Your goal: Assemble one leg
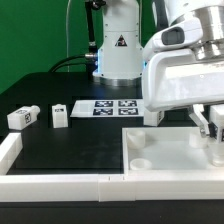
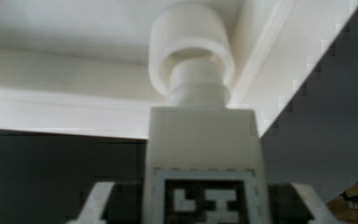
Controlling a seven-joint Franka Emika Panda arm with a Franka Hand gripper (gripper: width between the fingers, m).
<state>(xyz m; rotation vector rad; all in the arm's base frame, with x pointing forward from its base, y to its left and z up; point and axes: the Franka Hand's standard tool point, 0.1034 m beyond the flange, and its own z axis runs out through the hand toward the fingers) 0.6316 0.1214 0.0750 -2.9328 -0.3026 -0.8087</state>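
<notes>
Gripper (image 1: 211, 128): your arm hangs over the tray (image 1: 175, 160) at the exterior view's right, near the tray's 3 o'clock edge. In the wrist view you see the fingers (image 2: 98, 205) drawn in to a narrow gap and gripping the leg (image 2: 206, 140), one finger on each side of its tagged block. The leg's tag faces the wrist camera. Its round peg end points away, toward the tray's white surface. You cannot tell from either view whether the peg touches the tray.

Loose parts: the second leg (image 1: 60, 114) lies on the black table (image 1: 60, 145) just beside the marker board (image 1: 107, 107), at the board's 9 o'clock. The third leg (image 1: 22, 117) lies further out along that 9 o'clock line, apart from the second. Both sit well apart from the tray, at about its 10 o'clock.

A low white wall (image 1: 60, 183) runs along the table's 6 o'clock edge, up to the tray's near corner.
</notes>
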